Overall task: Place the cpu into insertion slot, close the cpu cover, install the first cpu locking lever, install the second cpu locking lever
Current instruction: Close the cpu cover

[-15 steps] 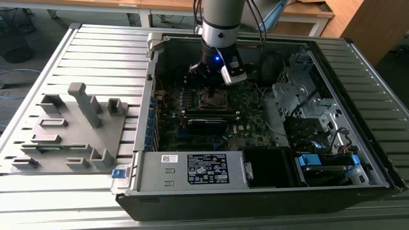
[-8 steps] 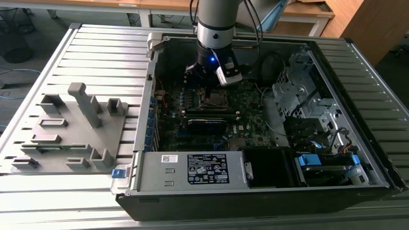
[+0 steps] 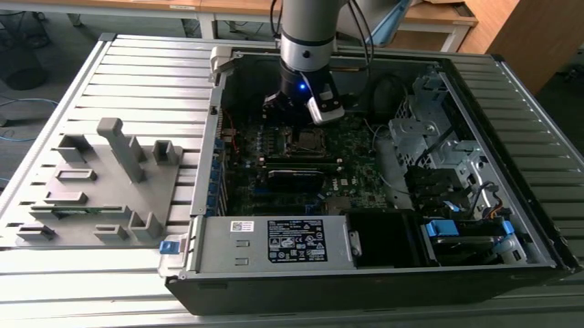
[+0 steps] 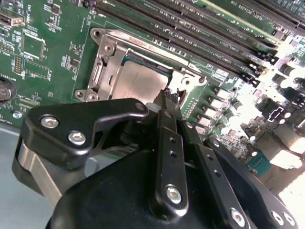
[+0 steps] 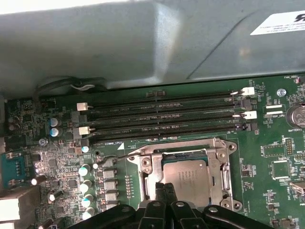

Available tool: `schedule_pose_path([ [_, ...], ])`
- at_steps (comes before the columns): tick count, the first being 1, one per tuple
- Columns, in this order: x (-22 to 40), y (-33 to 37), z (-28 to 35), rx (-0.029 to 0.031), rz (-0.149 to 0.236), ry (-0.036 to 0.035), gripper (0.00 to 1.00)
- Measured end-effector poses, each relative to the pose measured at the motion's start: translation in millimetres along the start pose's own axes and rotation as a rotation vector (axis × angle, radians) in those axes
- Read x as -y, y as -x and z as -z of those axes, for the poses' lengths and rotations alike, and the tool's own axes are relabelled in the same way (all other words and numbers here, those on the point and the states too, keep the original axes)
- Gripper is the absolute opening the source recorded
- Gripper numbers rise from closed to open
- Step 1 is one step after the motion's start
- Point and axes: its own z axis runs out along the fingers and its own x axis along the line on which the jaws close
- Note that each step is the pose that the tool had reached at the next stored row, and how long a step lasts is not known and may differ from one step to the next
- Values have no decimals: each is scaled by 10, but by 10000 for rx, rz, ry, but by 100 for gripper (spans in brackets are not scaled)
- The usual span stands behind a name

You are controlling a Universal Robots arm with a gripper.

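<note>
The cpu (image 5: 189, 178) lies flat in the insertion slot (image 3: 308, 140) on the green board, its dull silver top up (image 4: 137, 83). The cpu cover (image 5: 224, 167), a thin silver frame, lies down around the chip (image 4: 106, 64). A thin wire locking lever (image 5: 125, 155) sticks out sideways from one corner of the socket. My gripper (image 3: 294, 123) hangs low inside the case over the socket's edge. In both wrist views its black fingers are shut together, with the tips (image 5: 164, 189) (image 4: 167, 100) at the socket's rim beside the chip. Nothing shows between them.
Long black memory slots (image 5: 162, 119) run beside the socket. The open case holds a grey power supply box (image 3: 273, 242) at the front and a metal drive cage (image 3: 429, 137) at the exterior view's right. A grey parts fixture (image 3: 100, 184) lies outside at the left.
</note>
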Motion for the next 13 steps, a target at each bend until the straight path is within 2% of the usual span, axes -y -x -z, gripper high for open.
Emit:
schedule_pose_path([
  [7,5,-46,-30,10,0,2,11],
  [13,6,-53,-52,12,0,-2,11],
])
